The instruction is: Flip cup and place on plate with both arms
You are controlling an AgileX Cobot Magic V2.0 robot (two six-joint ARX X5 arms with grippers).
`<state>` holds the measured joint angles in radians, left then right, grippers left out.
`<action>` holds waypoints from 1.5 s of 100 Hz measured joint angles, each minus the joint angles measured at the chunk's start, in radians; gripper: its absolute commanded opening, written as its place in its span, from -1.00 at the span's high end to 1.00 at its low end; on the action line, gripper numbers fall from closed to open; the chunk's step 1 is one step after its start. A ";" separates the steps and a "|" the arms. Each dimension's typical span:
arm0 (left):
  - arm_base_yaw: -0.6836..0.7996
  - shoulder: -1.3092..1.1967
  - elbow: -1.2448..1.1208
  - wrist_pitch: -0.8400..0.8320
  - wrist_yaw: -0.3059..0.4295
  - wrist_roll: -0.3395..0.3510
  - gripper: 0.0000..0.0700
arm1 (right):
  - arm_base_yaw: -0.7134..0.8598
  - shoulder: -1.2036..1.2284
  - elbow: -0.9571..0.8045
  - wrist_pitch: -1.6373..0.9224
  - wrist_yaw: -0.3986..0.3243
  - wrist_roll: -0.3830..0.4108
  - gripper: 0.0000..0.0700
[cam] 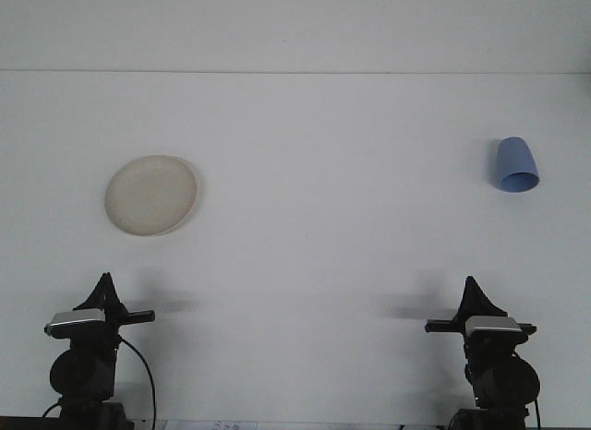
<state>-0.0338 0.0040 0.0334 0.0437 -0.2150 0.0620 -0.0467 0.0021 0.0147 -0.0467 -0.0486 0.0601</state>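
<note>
cup [516, 166]: blue, lying on its side, far right
plate [151, 195]: cream, left, bare
left gripper [104, 284]: near left, I can't tell fingers
right gripper [474, 287]: near right, same, can't tell

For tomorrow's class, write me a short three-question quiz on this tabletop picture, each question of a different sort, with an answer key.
1. True or false: the blue cup already stands on the plate.
2. Multiple choice: the cup lies nearer which end effector? A) left end effector B) right end effector C) equally near both
3. Fill in: the plate lies on the ______ side of the white table.

Key
1. False: the cup is on the table's right side, far from the plate.
2. B
3. left
</note>
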 measured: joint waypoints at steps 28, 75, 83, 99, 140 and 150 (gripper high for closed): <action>0.000 0.000 0.000 0.000 0.000 0.000 0.96 | 0.000 0.000 0.000 0.000 0.000 0.000 0.98; 0.000 0.000 0.000 0.000 0.000 0.000 0.96 | 0.000 0.000 0.000 0.000 0.000 0.000 0.98; 0.000 0.000 0.000 0.000 0.000 0.000 0.96 | 0.000 0.000 0.000 0.000 0.000 0.000 0.98; 0.000 0.000 0.000 0.000 0.000 0.000 0.96 | 0.000 0.000 0.000 0.021 -0.005 0.023 0.98; 0.000 0.000 0.000 0.000 0.000 0.000 0.96 | 0.000 0.000 0.000 0.050 -0.005 0.215 0.99; 0.000 0.000 0.000 0.000 0.000 0.000 0.96 | 0.000 0.000 0.008 0.089 0.019 0.283 0.99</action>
<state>-0.0338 0.0040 0.0334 0.0437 -0.2150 0.0620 -0.0467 0.0021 0.0227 0.0425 -0.0296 0.3428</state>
